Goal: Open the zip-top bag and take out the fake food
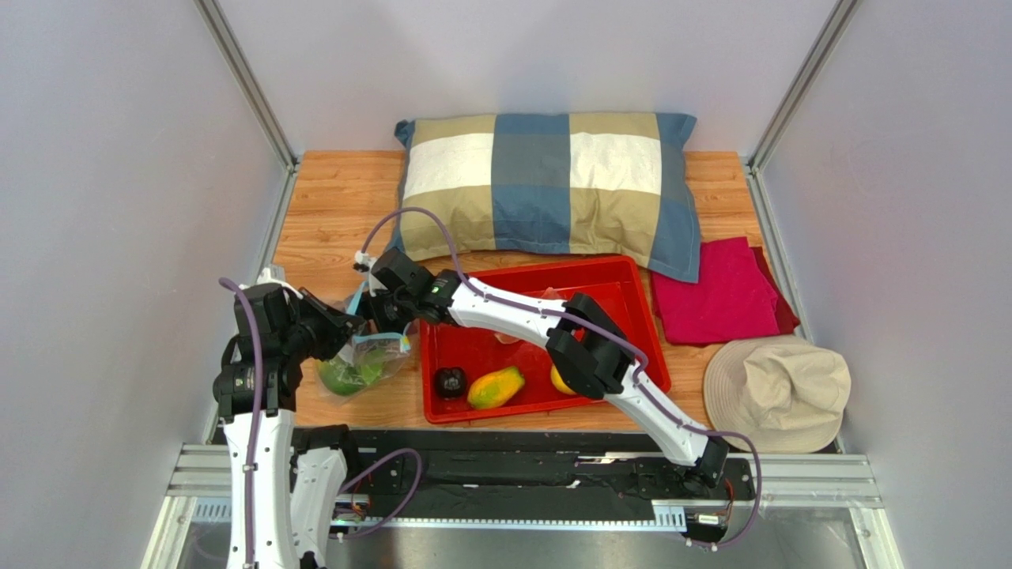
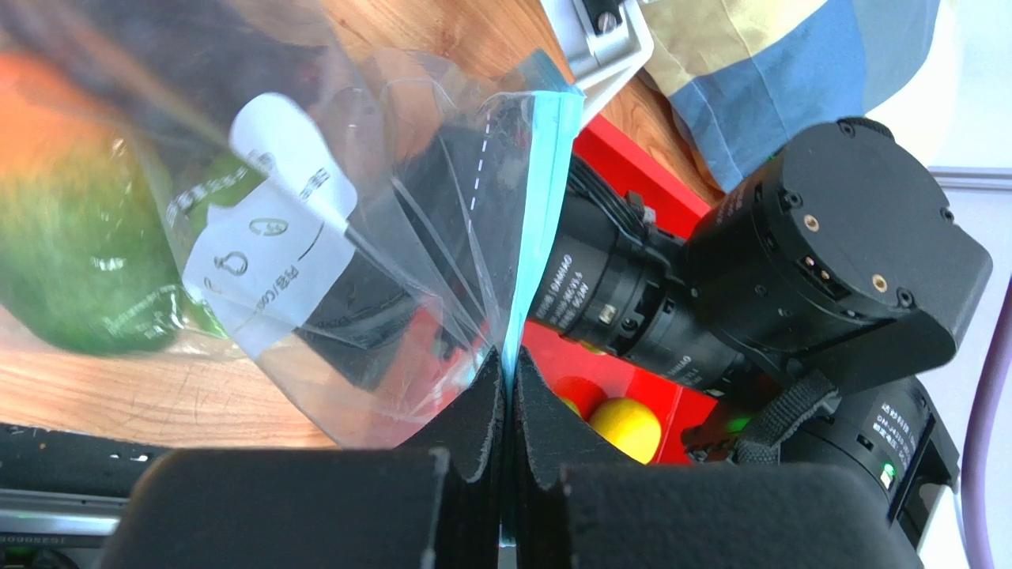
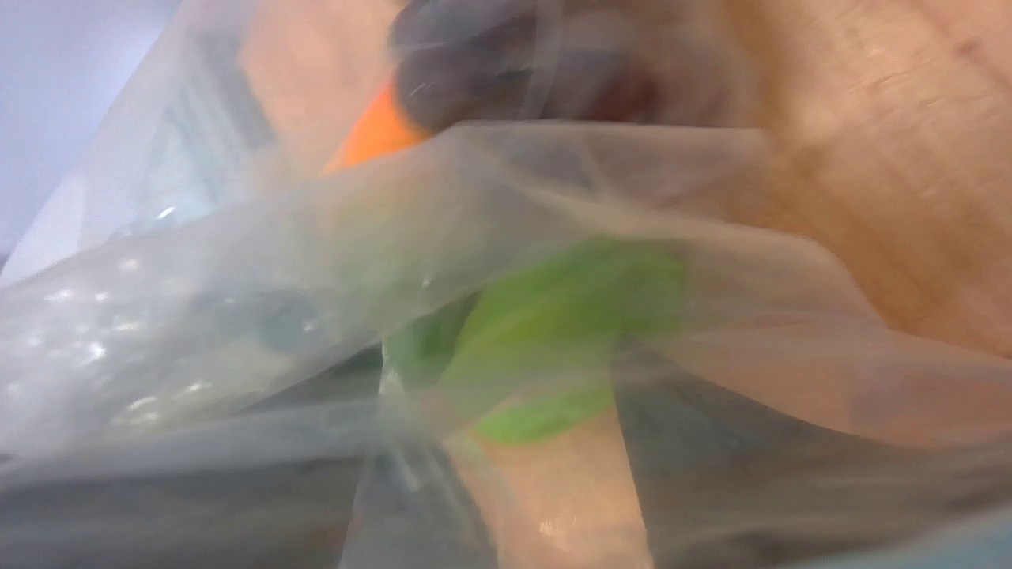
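The zip-top bag [image 1: 362, 359] lies on the wood left of the red tray [image 1: 541, 275], with a green fruit [image 1: 345, 377] inside. My left gripper [image 2: 511, 382] is shut on the bag's blue-green zip strip [image 2: 541, 202]; it also shows in the top view [image 1: 342, 328]. My right gripper [image 1: 373, 311] is at the bag's mouth. In the right wrist view its dark fingers [image 3: 784, 474] stand apart behind blurred plastic film, with the green fruit [image 3: 558, 332] and something orange [image 3: 374, 125] just beyond. A dark round fruit [image 1: 449, 381], a mango [image 1: 495, 387] and a yellow citrus [image 1: 558, 379] lie in the tray.
A checked pillow [image 1: 546, 184] lies behind the tray. A red cloth [image 1: 719, 291] and a beige hat [image 1: 775, 391] are at the right. The right arm [image 1: 594, 344] crosses over the tray, and its wrist [image 2: 820, 261] is close beside my left gripper.
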Controlling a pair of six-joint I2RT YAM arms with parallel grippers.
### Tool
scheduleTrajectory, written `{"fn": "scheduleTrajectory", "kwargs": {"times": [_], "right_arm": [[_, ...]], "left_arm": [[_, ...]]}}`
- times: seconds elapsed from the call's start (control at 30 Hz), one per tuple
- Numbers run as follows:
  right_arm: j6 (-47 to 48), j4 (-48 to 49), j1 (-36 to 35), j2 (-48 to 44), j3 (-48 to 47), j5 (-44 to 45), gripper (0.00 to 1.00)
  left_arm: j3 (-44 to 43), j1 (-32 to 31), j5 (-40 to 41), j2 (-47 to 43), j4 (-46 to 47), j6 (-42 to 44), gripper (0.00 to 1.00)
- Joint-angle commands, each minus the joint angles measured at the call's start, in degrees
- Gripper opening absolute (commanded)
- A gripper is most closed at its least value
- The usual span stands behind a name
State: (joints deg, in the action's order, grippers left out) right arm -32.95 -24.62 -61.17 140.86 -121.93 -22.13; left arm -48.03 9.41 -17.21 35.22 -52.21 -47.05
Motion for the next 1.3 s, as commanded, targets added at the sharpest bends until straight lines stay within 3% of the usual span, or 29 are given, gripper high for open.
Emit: {"fn": "scheduleTrajectory", "kwargs": {"times": [0.0,0.33,0.43,0.57,0.63,0.73,0.83,1.27], "right_arm": [[1.83,-5.87,-0.27,4.25,-2.52,9.47,0.78],[3.06,-8.07,-1.15,10.14,-7.7,9.74,0.77],[4.03,-8.42,-1.15,10.23,-7.98,9.04,0.64],[5.53,-5.18,-1.15,6.72,-4.73,6.4,0.36],[6.66,-3.43,-1.06,3.64,-2.53,6.4,0.28],[7.37,-1.23,-0.53,0.13,-1.3,3.69,0.09],[8.95,0.79,-0.01,-3.46,-0.25,2.1,0.01],[10.01,24.0,1.66,-20.26,15.75,-6.08,0.0]], "left_arm": [[-0.57,-0.09,-2.39,-1.03,-0.44,-0.94,0.0],[-0.4,-0.09,-2.83,-1.12,-0.27,-0.77,0.0],[-0.48,-0.09,-2.04,-1.03,-0.7,-0.07,0.0],[-0.22,-0.09,-1.33,-1.12,-1.14,0.2,0.0],[-0.05,-0.09,-0.98,-1.3,-1.06,0.46,0.0],[-0.13,-0.01,0.07,-1.3,-1.84,1.16,0.0],[-0.83,-0.09,2.17,-0.95,-3.42,2.57,0.0],[-4.09,-0.01,10.0,-0.33,-9.67,3.98,0.0]]}}
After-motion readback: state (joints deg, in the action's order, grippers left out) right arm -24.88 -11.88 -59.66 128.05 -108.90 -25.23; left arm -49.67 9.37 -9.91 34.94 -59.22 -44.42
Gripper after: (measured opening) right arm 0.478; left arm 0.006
